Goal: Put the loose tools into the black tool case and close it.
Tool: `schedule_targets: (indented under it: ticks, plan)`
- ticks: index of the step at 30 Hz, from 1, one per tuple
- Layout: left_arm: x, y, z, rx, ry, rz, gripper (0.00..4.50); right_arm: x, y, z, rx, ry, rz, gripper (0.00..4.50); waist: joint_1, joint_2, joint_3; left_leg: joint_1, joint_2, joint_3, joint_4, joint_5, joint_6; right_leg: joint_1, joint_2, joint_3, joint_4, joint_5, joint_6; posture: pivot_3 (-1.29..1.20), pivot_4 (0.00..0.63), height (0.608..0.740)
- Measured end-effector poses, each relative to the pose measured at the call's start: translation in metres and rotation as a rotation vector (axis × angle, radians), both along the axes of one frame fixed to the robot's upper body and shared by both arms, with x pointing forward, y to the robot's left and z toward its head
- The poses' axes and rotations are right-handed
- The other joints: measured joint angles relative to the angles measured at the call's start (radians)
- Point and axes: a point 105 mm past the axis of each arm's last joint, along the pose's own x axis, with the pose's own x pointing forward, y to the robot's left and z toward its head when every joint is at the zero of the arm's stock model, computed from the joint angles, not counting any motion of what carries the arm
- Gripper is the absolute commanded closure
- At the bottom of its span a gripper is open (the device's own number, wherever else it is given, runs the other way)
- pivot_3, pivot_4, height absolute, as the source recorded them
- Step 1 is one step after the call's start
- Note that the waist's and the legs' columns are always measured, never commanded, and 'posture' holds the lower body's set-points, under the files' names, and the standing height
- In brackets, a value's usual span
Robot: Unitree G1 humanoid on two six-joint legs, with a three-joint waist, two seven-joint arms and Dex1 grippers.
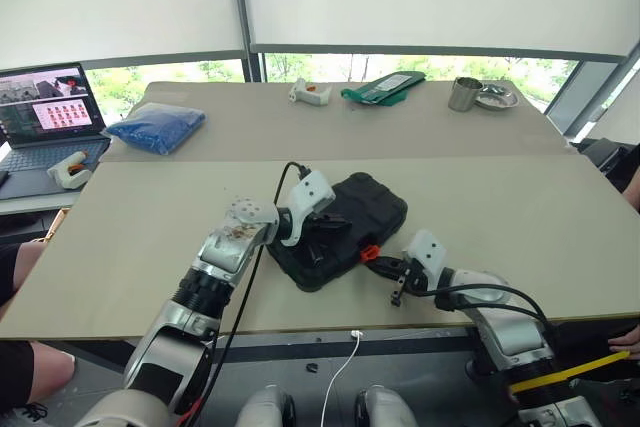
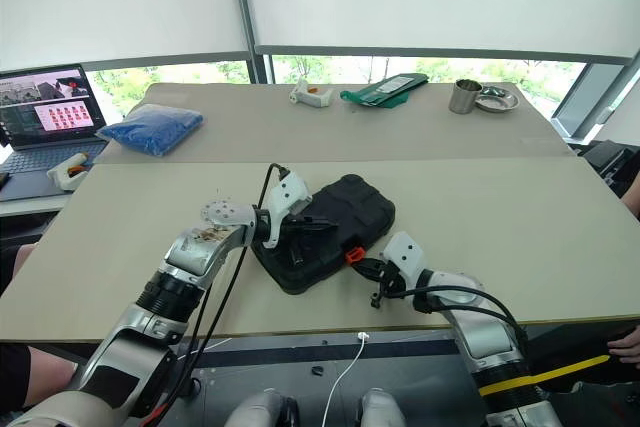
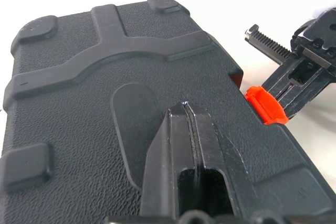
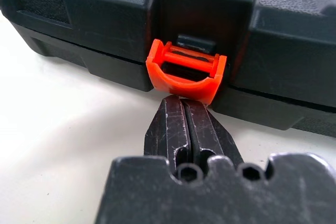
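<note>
The black tool case [image 1: 352, 219] lies on the near table with its lid down. No loose tools are on the near table. My left gripper [image 3: 186, 107] is shut and its tips rest on the ribbed lid [image 3: 105, 77]. My right gripper [image 4: 184, 102] is shut too, and its tips touch the underside of the small orange latch [image 4: 185, 73] on the case's front edge. The latch [image 1: 369, 251] stands swung out from its recess. In the head views the right gripper [image 1: 380, 263] sits just right of the latch, low over the table.
On the far table are a blue bag [image 1: 157, 129], a white gun-shaped item [image 1: 309, 95], a green package [image 1: 383, 87], a metal cup [image 1: 464, 94] and a dish [image 1: 497, 98]. A laptop [image 1: 45, 112] and another white item [image 1: 70, 172] sit far left. A person's hand [image 1: 628, 343] shows at right.
</note>
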Motion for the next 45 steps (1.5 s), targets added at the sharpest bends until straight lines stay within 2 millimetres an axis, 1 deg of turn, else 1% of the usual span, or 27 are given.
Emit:
schedule_targets:
  ticks: [4, 8, 11, 13, 16, 19, 22, 27, 29, 30, 33, 35, 38, 45]
  plan:
    - [0.001, 0.0, 0.001, -0.006, 0.005, 0.004, 4.48, 0.001, -0.003, 0.005, 0.05, 0.007, -0.011, 4.5, -0.004, 0.0, 0.0, -0.001, 0.0, 0.0, 0.0, 0.0, 0.0, -0.001, 0.0, 0.0, 0.0, 0.0, 0.0, 0.0, 0.15, 0.74]
    - [0.0, 0.0, 0.0, -0.006, 0.011, 0.006, 4.48, 0.001, -0.004, 0.014, 0.089, -0.006, -0.006, 4.5, -0.012, 0.0, 0.0, 0.0, 0.001, 0.0, -0.001, 0.0, 0.0, -0.001, 0.0, 0.0, 0.0, 0.001, 0.001, 0.0, 0.15, 0.74]
    - [0.001, 0.0, 0.0, -0.004, 0.02, 0.008, 4.48, 0.001, 0.001, 0.031, 0.145, -0.035, 0.016, 4.5, -0.013, 0.0, 0.0, 0.0, 0.001, 0.0, -0.001, -0.001, -0.002, 0.0, 0.0, 0.0, 0.0, 0.0, 0.001, 0.0, 0.15, 0.74]
    - [0.0, -0.001, -0.001, -0.003, 0.024, 0.003, 4.48, 0.003, 0.004, 0.048, 0.171, -0.083, 0.037, 4.5, -0.012, 0.0, 0.0, 0.0, 0.001, 0.0, -0.001, -0.003, -0.004, 0.0, 0.0, 0.0, 0.0, 0.0, 0.001, 0.0, 0.15, 0.74]
    - [-0.001, -0.002, 0.0, -0.002, 0.025, -0.005, 4.48, 0.005, 0.006, 0.054, 0.168, -0.101, 0.047, 4.5, -0.01, 0.0, 0.0, 0.0, 0.001, -0.001, -0.001, -0.003, -0.005, 0.0, 0.0, -0.001, -0.001, -0.001, -0.001, 0.0, 0.15, 0.74]
    - [-0.001, -0.002, 0.0, -0.003, 0.026, -0.01, 4.48, 0.007, 0.004, 0.044, 0.152, -0.071, 0.033, 4.5, -0.009, 0.0, 0.0, 0.0, 0.0, -0.001, -0.002, -0.003, -0.004, 0.0, 0.0, -0.001, -0.001, -0.001, 0.0, 0.0, 0.15, 0.74]
    - [-0.001, -0.002, 0.0, -0.007, 0.032, -0.008, 4.48, 0.007, 0.0, 0.043, 0.14, -0.065, 0.028, 4.5, -0.008, 0.0, 0.0, 0.0, 0.0, -0.001, -0.002, -0.002, -0.004, 0.0, 0.0, -0.001, -0.001, -0.001, 0.0, 0.0, 0.15, 0.74]
    - [-0.001, 0.0, 0.0, -0.016, 0.039, -0.004, 4.48, -0.01, -0.019, 0.044, 0.124, -0.03, 0.051, 4.5, -0.003, 0.0, 0.0, 0.0, 0.0, -0.001, -0.002, -0.003, -0.003, 0.001, 0.0, -0.001, -0.002, -0.001, 0.0, 0.0, 0.15, 0.74]
    - [-0.001, 0.001, -0.001, -0.02, 0.04, 0.002, 4.48, -0.013, -0.022, 0.038, 0.107, -0.001, 0.042, 4.5, -0.004, 0.0, 0.0, 0.001, 0.001, -0.001, -0.002, -0.003, -0.004, 0.001, 0.0, -0.001, -0.002, -0.002, 0.0, 0.0, 0.15, 0.74]
    - [-0.001, 0.002, -0.001, -0.023, 0.04, 0.005, 4.48, -0.013, -0.024, 0.031, 0.094, 0.027, 0.022, 4.5, -0.006, 0.0, 0.0, 0.001, 0.001, -0.001, -0.003, -0.003, -0.004, 0.001, 0.0, -0.001, -0.002, -0.002, 0.0, 0.0, 0.15, 0.74]
    - [-0.001, 0.004, -0.001, -0.023, 0.037, 0.009, 4.48, -0.009, -0.021, 0.022, 0.067, 0.048, 0.001, 4.5, -0.01, 0.001, 0.0, 0.001, 0.001, -0.001, -0.003, -0.004, -0.005, 0.001, 0.0, -0.001, -0.002, -0.002, 0.0, 0.0, 0.15, 0.74]
    - [-0.002, 0.004, -0.001, -0.024, 0.034, 0.01, 4.48, -0.004, -0.015, 0.017, 0.065, 0.057, -0.005, 4.5, -0.012, 0.001, -0.001, 0.001, 0.001, -0.001, -0.003, -0.004, -0.005, 0.0, 0.0, -0.001, -0.002, -0.002, 0.0, 0.0, 0.15, 0.74]
    - [-0.002, 0.004, -0.001, -0.028, 0.026, 0.011, 4.48, 0.003, -0.003, 0.016, 0.085, 0.059, 0.003, 4.5, -0.011, 0.001, -0.001, 0.001, 0.001, -0.001, -0.003, -0.003, -0.004, 0.0, 0.0, -0.001, -0.002, -0.002, 0.0, 0.0, 0.15, 0.74]
    - [0.0, 0.01, 0.0, -0.037, 0.013, 0.027, 4.48, 0.015, 0.004, 0.005, 0.098, 0.09, -0.015, 4.5, -0.019, 0.001, 0.0, 0.001, 0.002, 0.0, -0.003, -0.003, -0.004, -0.001, 0.001, 0.0, -0.002, 0.0, -0.002, 0.0, 0.15, 0.74]
